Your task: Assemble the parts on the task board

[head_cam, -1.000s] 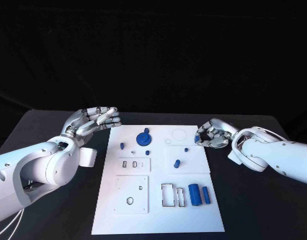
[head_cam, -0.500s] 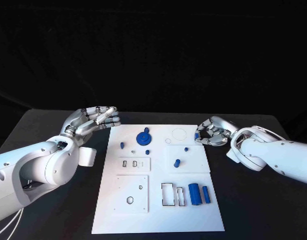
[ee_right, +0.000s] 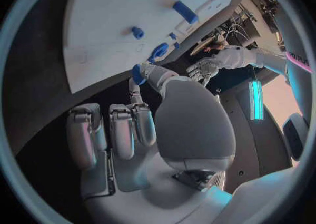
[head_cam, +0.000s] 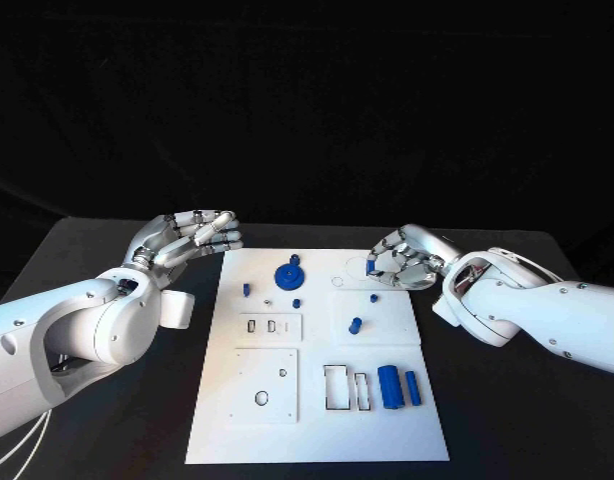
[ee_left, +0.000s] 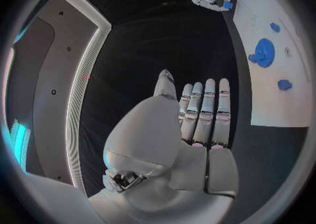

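The right hand (head_cam: pixel 405 259), in the upper right of the head frame, pinches a small blue part (ee_right: pixel 138 73) at its fingertips above the far right corner of the task board (head_cam: pixel 394 420). It seems to be carrying the part for insertion; the next move needs exact alignment. The target socket is hard to make out. The left hand (head_cam: pixel 189 238), upper left, is spread and holds nothing.
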`<state>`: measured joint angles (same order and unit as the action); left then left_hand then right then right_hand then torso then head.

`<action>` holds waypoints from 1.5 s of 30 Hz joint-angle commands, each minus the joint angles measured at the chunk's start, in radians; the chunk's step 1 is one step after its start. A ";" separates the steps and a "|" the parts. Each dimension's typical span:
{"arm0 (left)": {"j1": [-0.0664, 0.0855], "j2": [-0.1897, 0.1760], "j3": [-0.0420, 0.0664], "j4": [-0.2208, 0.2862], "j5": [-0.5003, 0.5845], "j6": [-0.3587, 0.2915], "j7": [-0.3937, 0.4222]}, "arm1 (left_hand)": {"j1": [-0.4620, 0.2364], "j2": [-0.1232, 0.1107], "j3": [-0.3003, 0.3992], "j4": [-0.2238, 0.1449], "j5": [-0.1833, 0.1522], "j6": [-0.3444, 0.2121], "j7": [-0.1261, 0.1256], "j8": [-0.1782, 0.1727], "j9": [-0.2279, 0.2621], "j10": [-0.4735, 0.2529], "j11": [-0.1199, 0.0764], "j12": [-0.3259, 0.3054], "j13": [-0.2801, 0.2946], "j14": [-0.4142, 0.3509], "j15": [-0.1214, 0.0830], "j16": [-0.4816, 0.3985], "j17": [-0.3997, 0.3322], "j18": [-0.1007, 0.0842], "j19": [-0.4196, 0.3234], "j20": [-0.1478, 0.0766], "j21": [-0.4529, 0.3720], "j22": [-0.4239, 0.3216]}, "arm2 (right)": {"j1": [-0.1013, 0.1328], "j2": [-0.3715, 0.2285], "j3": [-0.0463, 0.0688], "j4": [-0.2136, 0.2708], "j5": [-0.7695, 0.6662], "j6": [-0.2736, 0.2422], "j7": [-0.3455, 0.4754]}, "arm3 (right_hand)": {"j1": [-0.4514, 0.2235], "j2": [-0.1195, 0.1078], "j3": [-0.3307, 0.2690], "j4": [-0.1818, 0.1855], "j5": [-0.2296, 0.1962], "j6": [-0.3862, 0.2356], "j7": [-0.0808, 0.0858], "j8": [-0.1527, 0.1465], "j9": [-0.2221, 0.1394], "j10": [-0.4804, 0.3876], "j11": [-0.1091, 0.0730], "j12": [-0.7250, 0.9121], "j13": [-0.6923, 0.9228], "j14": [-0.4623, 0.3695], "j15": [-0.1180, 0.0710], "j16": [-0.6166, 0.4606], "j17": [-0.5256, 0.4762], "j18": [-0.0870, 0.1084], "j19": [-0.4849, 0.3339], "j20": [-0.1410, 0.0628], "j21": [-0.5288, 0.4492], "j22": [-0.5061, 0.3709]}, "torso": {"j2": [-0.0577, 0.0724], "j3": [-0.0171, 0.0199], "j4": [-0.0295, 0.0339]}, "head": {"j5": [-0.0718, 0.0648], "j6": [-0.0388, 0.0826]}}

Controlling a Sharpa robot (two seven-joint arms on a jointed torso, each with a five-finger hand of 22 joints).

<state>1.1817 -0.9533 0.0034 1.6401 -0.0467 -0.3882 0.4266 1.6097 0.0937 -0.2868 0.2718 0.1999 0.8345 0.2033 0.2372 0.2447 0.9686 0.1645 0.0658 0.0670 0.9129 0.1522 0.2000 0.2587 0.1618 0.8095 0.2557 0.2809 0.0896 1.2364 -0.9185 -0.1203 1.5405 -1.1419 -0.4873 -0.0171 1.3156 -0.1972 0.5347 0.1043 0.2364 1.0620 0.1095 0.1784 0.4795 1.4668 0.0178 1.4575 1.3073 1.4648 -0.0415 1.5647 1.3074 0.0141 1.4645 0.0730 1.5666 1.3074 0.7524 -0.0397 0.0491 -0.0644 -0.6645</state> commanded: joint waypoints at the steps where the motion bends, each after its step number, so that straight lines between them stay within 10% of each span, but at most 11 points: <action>1: 0.000 0.005 0.001 -0.004 0.000 0.013 0.003 | 0.001 0.006 -0.007 0.000 -0.004 -0.006 0.000 -0.006 0.001 -0.006 -0.002 -0.002 0.000 -0.002 0.001 -0.007 0.001 0.019 0.001 0.004 -0.005 -0.001 | 0.005 0.024 0.000 0.040 -0.090 -0.027 -0.118 | -0.003 0.006 0.006 0.000 0.006 0.022 -0.023 0.009 0.023 0.019 -0.006 -0.003 0.155 0.106 -0.006 0.006 0.263 -0.014 0.106 -0.008 0.004 0.263 | -0.007 -0.0026 -0.0012 | 0.013 -0.007; 17: 0.000 0.015 0.000 -0.017 0.000 0.013 -0.002 | 0.002 0.007 -0.008 -0.001 -0.004 -0.006 -0.001 -0.006 0.002 -0.007 -0.004 -0.001 0.000 -0.002 0.001 -0.007 0.002 0.019 0.002 0.004 -0.005 -0.002 | -0.031 0.218 -0.007 0.075 -0.195 -0.005 -0.259 | -0.008 0.006 0.014 -0.012 0.022 0.021 -0.023 0.011 0.027 0.012 -0.007 -0.012 0.147 0.106 -0.008 0.006 0.263 -0.014 0.106 -0.010 0.004 0.263 | -0.015 -0.0137 0.0059 | 0.037 -0.026; 31: 0.000 0.017 -0.001 -0.016 0.000 0.014 -0.006 | 0.003 0.008 -0.009 -0.001 -0.004 -0.005 -0.002 -0.007 0.003 -0.007 -0.005 -0.001 0.000 -0.002 0.001 -0.008 0.002 0.019 0.002 0.005 -0.006 -0.002 | -0.097 0.299 -0.013 0.059 -0.309 0.012 -0.299 | -0.019 0.003 0.014 -0.014 0.026 0.018 -0.022 0.011 0.028 0.011 -0.006 -0.014 0.145 0.106 -0.007 0.006 0.263 -0.014 0.106 -0.010 0.004 0.263 | -0.013 -0.0090 0.0027 | 0.059 -0.043; 45: 0.000 0.016 0.000 -0.013 0.000 0.018 -0.007 | 0.005 0.009 -0.010 -0.002 -0.003 -0.006 -0.003 -0.007 0.003 -0.007 -0.005 -0.002 0.000 -0.003 0.002 -0.009 0.003 0.019 0.002 0.005 -0.006 -0.003 | -0.111 0.320 -0.014 0.048 -0.333 0.017 -0.312 | -0.031 -0.002 0.013 -0.014 0.027 0.015 -0.022 0.011 0.030 0.011 -0.005 -0.015 0.146 0.106 -0.007 0.006 0.263 -0.014 0.106 -0.010 0.004 0.263 | -0.013 -0.0095 0.0035 | 0.059 -0.055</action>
<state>1.1812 -0.9389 0.0023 1.6234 -0.0468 -0.3877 0.4150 1.6131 0.0972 -0.2896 0.2689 0.1999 0.8345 0.2033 0.2340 0.2465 0.9650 0.1609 0.0658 0.0670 0.9129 0.1523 0.1962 0.2602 0.1617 0.8095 0.2557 0.2810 0.0881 1.1267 -0.6008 -0.1337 1.5897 -1.4458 -0.4873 -0.3170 1.2905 -0.2041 0.5465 0.0922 0.2578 1.0584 0.1058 0.1784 0.4794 1.4668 0.0179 1.4472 1.3078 1.4648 -0.0414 1.5647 1.3074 0.0142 1.4680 0.0696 1.5664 1.3078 0.7396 -0.0492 0.0520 -0.0046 -0.7176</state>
